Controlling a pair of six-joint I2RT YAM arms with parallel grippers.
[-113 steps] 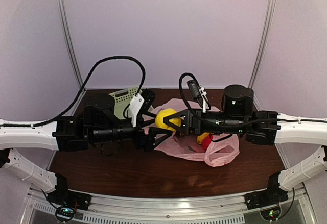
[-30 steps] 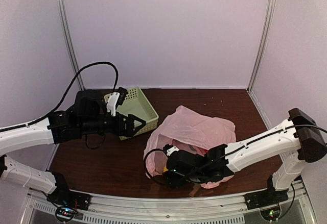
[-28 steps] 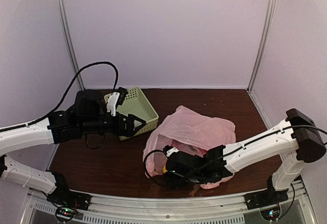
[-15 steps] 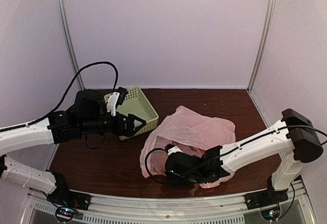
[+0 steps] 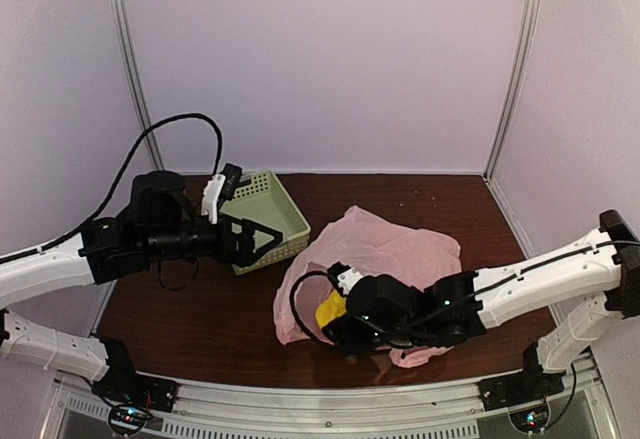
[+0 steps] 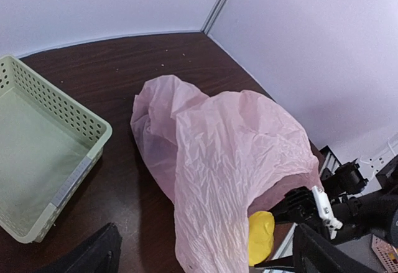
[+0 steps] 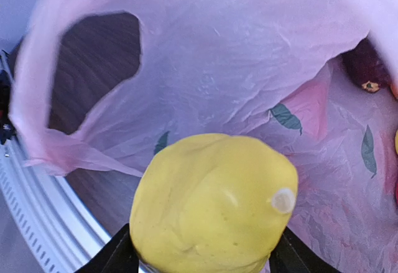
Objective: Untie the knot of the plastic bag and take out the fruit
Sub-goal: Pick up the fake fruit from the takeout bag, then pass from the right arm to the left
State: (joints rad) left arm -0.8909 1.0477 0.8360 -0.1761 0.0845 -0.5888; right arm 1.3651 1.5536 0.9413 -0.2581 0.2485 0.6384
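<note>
Right gripper (image 5: 336, 319): fingers (image 7: 121, 255) sit on either side of a yellow fruit (image 7: 214, 204) and press against it; the fruit fills the gap between them. In the top view the fruit shows as a yellow patch at the lower centre of the frame, at the bag's near-left edge. The right wrist view shows it just outside the bag (image 7: 236, 55), with pink film behind and above it.

Left gripper (image 5: 268, 242): fingers spread wide, nothing between them. It hangs in the air at centre left of the top view, just in front of the basket (image 5: 262, 191), pointing right toward the bag. In the left wrist view both fingertips show at the bottom corners of the frame, and the bag lies between them, further off.

Bag: pink, thin, crinkled. It lies on the table (image 5: 200, 319), right of centre in the top view, slumped in a loose mound. Its mouth is open toward the lower left of that frame. Green leaf prints (image 7: 286, 116) show through the film.

Other contents: a dark red fruit (image 7: 367, 68) lies inside the bag, at the upper right of the right wrist view.

Basket: pale green, slotted, upper left of the bag in the top view. A strip of bare table separates it from the bag.
</note>
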